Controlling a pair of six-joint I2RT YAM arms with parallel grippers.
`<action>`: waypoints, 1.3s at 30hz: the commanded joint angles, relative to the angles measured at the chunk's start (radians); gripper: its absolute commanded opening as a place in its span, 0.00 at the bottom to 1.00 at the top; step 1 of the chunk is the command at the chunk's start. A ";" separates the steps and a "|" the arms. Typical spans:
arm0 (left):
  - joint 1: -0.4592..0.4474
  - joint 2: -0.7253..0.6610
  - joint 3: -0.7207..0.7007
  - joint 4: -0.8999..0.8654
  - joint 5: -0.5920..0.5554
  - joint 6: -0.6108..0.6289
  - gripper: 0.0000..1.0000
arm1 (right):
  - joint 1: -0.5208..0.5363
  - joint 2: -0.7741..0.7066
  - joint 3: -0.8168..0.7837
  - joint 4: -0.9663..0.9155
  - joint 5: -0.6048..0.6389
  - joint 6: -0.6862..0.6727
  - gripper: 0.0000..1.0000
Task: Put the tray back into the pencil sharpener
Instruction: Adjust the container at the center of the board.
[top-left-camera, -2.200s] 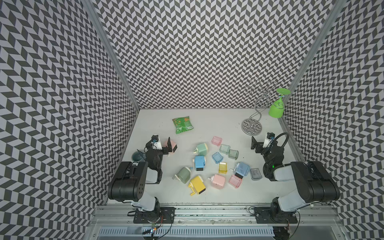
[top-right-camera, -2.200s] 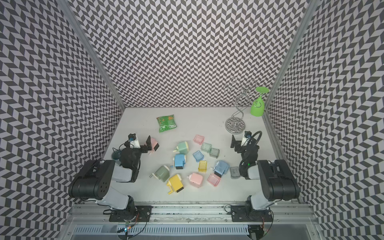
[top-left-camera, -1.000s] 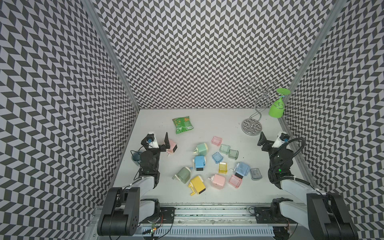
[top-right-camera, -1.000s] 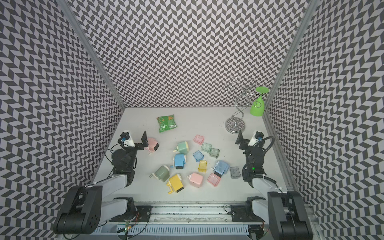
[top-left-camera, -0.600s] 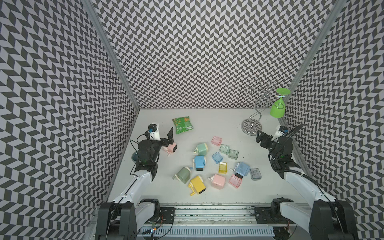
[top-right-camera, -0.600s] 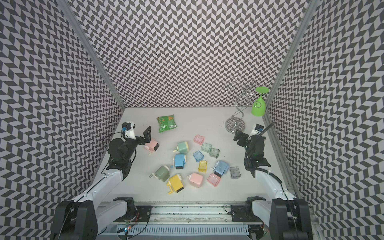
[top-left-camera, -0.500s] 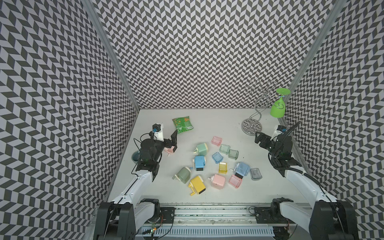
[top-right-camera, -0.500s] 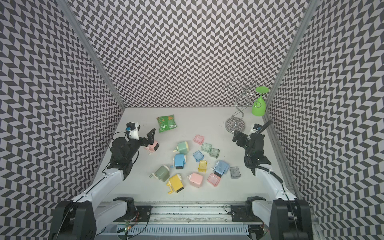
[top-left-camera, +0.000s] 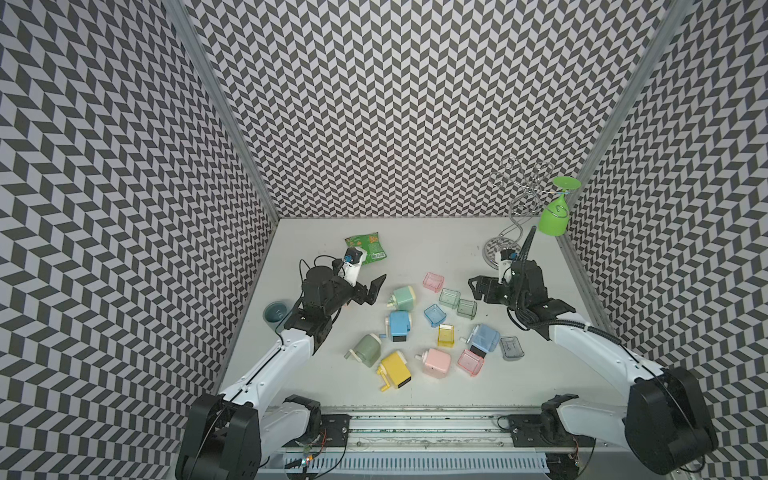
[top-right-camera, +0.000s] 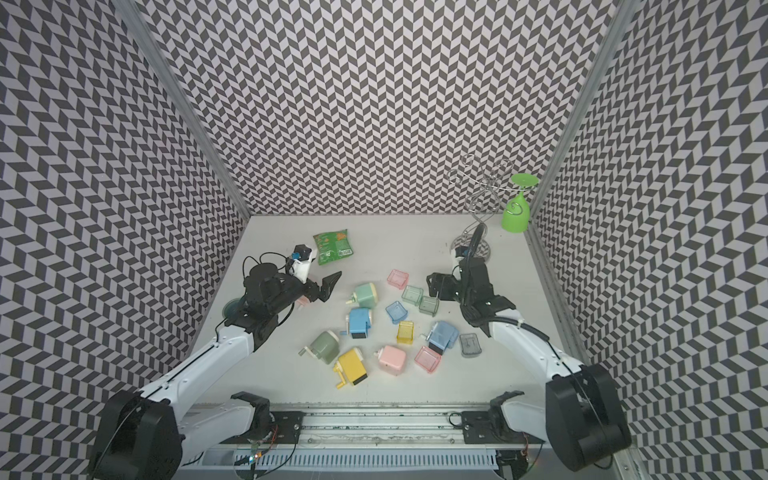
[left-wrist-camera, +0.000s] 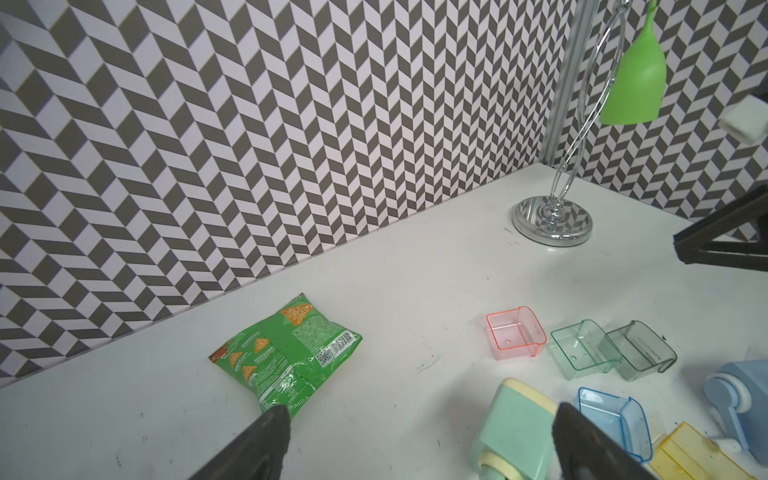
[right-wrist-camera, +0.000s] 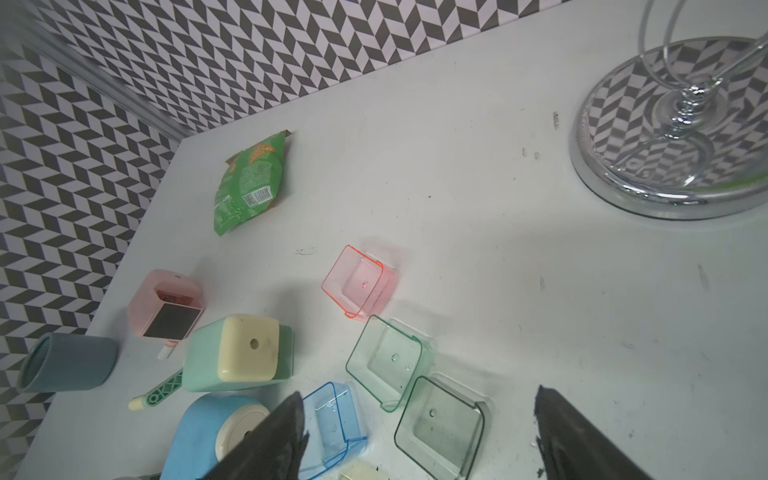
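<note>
Front edge: yellow sharpener (top-left-camera: 396, 371), pink sharpener (top-left-camera: 436, 363) and red tray (top-left-camera: 471, 361) lie nearest the rail on the white bench (top-left-camera: 415, 249). The red tray sits against the light blue sharpener (top-left-camera: 485, 337); whether they touch is not clear.
Next row: sage sharpener (top-left-camera: 368, 351), blue sharpener (top-left-camera: 400, 325), yellow tray (top-left-camera: 445, 336), grey tray (top-left-camera: 511, 348). The blue sharpener has a dark near face; slot or panel, cannot tell.
Middle: blue tray (top-left-camera: 433, 314), dark green tray (top-left-camera: 466, 308), pale green tray (top-left-camera: 449, 298), pink tray (top-left-camera: 433, 281), mint sharpener (top-left-camera: 404, 298). The two green trays lie side by side, touching or nearly so.
Tray status: all seven trays loose on the bench, none seated in a sharpener.
Left fingers (top-left-camera: 376, 286): spread wide, empty, raised over the bench just beside the mint sharpener. In the left wrist view that sharpener and the yellow tray are cut off by the frame edge.
Right fingers (right-wrist-camera: 282, 432): spread wide, nothing between them gripped, near the two green trays. One finger covers part of the blue tray in the right wrist view.
Hidden: a second pink sharpener (right-wrist-camera: 164, 299) shows plainly in the right wrist view only; in both top views the left wrist covers most of it.
Cup (top-left-camera: 275, 312): grey-blue, by the left wall, partly behind the left arm.
Far end: green snack bag (top-left-camera: 368, 247), flat. Wire stand (top-left-camera: 496, 249) with an upturned green glass (top-left-camera: 555, 216) hanging from it; the thin wires are hard to trace against the patterned wall.
</note>
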 joint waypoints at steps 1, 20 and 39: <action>-0.009 0.018 0.031 -0.040 0.043 0.067 0.99 | 0.032 0.067 0.061 -0.011 0.029 -0.030 0.85; -0.025 0.055 0.036 0.038 -0.073 -0.013 1.00 | 0.122 0.398 0.344 -0.069 0.064 -0.136 0.74; -0.003 0.052 0.049 0.026 -0.479 -0.211 1.00 | 0.135 0.693 0.636 -0.146 -0.048 -0.643 0.54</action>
